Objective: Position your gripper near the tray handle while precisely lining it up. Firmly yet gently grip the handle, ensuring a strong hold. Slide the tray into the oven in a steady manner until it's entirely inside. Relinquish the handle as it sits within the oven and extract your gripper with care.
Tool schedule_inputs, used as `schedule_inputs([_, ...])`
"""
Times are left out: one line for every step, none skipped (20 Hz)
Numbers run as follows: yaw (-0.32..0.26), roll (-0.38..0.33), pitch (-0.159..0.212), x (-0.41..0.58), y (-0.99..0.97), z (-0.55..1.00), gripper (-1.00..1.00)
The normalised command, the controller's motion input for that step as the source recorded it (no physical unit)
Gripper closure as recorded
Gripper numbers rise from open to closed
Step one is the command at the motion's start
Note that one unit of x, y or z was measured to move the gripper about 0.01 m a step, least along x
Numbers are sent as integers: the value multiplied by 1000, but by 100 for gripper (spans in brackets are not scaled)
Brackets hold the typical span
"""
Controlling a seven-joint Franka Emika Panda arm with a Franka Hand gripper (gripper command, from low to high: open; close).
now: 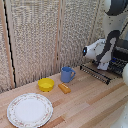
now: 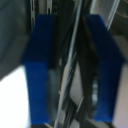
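Right now, gripper [image 1: 106,65] nearly level over open oven door, white wrist tilted toward oven [image 1: 121,54]. Blue fingers [image 2: 41,65] apart in wrist view, thin tray handle [image 2: 70,60] running between them; contact with pads not clear through blur. Oven door folded down, front edge [image 1: 94,73] just below and beside gripper. Well away from gripper on wooden table [image 1: 90,105]: blue mug [image 1: 67,74], yellow bowl [image 1: 46,84], orange block [image 1: 64,88], patterned plate [image 1: 29,109].

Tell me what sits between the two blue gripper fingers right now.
In the wrist view, thin dark and silvery bars, apparently the tray rack's edge, run through the gap between the blue fingers of the gripper. Blur hides whether the pads touch them.
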Motion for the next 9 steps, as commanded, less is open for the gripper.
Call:
schedule_inputs([0, 97, 0, 337, 117, 177, -100])
schedule_inputs([-5, 89, 5, 454, 157, 131, -100])
schedule_inputs([-9, 96, 0, 466, 200, 111, -100])
schedule_inputs([-17, 95, 0, 523, 269, 51, -100])
schedule_inputs([-16, 78, 0, 546, 357, 11, -100])
schedule_inputs([-21, 86, 0, 583, 366, 60, -100])
schedule_inputs([-23, 99, 0, 609, 369, 114, -100])
schedule_inputs([-40, 118, 0, 689, 354, 231, -100])
schedule_inputs([-50, 119, 0, 734, 346, 317, -100])
